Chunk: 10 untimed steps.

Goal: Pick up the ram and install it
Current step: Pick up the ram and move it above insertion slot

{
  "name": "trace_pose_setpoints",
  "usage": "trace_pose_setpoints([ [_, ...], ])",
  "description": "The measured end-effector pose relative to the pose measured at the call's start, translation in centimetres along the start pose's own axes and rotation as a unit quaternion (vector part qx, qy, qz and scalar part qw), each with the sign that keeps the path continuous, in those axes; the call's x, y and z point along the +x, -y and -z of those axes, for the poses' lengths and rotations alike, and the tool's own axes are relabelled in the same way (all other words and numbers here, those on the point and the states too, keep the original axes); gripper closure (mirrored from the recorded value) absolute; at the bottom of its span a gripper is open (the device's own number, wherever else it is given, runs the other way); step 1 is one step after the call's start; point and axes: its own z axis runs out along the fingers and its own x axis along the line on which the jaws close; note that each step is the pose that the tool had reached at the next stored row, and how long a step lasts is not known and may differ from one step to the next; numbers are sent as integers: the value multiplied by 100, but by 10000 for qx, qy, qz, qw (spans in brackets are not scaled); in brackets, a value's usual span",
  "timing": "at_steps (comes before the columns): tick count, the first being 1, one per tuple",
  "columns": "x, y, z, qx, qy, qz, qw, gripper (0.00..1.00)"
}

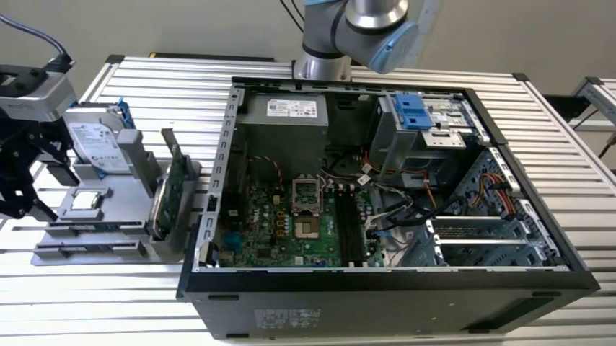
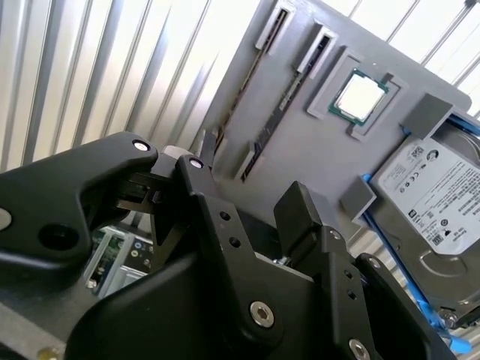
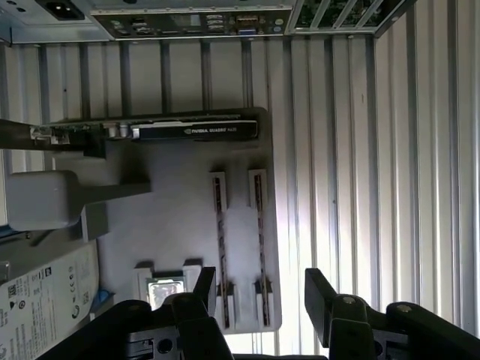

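Not much done yet on this one. The ram point(image 3: 260, 232) sits edge-on in one of the two narrow grooves of the gray tray point(image 3: 180, 217), outside the case point(image 1: 231, 144), so neither the pickup nor the install has happened. From the exterior view, the long black slots point(image 1: 347, 223) on the board look empty, as far as I can tell. There's a second thin strip in the groove next door. It could be another stick, can't say.

The gripper point(image 3: 259, 276) is wide open and holding nothing. In the first wrist view its fingers point(image 3: 204, 289) straddle the near end of the grooves, with the ram's groove lying between them. I'd guess they're above it and not touching, though height is hard to judge.

Pose-wise, the arm point(image 1: 371, 21) reaches in from the exterior view's left edge, so the wrist hangs over the tray with the gripper pointing down at it. The hard drive point(image 1: 97, 144) and CPU point(image 1: 86, 200) are right there beside it, and the green card point(image 1: 172, 187) stands upright between the grooves and the case. So it's lined up for the grab, but nothing's been gripped.
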Motion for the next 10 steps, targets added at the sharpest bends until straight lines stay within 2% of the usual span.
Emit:
trace_pose_setpoints([
  [4,0,1,-15,0,13,0,10000,0],
  [10,0,1,-17,-1,13,0,10000,0],
])
